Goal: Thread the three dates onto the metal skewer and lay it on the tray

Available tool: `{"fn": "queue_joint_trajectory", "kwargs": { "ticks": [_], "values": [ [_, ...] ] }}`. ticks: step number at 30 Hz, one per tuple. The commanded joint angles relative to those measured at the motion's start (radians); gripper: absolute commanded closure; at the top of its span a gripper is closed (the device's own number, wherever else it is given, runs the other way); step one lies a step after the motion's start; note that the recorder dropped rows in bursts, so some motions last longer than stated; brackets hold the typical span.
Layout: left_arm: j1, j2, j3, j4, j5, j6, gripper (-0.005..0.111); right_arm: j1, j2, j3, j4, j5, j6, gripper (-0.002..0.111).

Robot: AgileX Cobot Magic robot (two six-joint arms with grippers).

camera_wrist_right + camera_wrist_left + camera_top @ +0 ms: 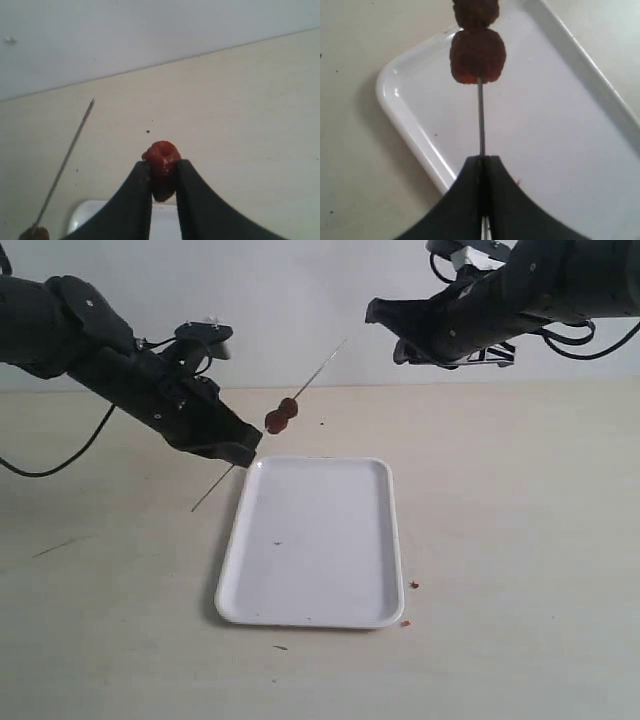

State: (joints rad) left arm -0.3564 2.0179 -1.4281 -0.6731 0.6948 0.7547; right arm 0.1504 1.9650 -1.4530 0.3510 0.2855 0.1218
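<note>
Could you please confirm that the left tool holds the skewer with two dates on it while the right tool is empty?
Not quite: the right tool is not empty. It is shut on the third date, as the right wrist view shows. The left tool does hold the skewer with two dates on it.

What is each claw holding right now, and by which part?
The left claw grips the skewer low on its shaft, below two threaded dates. The right claw pinches the third date by its sides.
</note>
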Motion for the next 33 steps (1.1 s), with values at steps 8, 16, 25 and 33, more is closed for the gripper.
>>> {"fn": "queue_joint_trajectory", "kwargs": {
  "ticks": [8, 16, 25, 33],
  "values": [
    [-0.029, 0.000, -0.005, -0.136, -0.018, -0.014, 0.107, -0.025, -0.010, 0.000, 0.161, -0.135, 0.006, 0.091],
    [-0.064, 0.031, -0.005, -0.248, -0.057, 0.084, 0.107, -0.022, -0.010, 0.000, 0.194, -0.139, 0.006, 0.091],
    [-0.103, 0.045, -0.005, -0.279, -0.105, 0.132, 0.107, -0.022, -0.010, 0.000, 0.193, -0.104, 0.002, 0.091],
    [-0.103, 0.050, -0.005, -0.284, -0.018, 0.165, 0.107, -0.022, -0.008, 0.000, 0.189, -0.213, -0.008, 0.091]
  ]
}}
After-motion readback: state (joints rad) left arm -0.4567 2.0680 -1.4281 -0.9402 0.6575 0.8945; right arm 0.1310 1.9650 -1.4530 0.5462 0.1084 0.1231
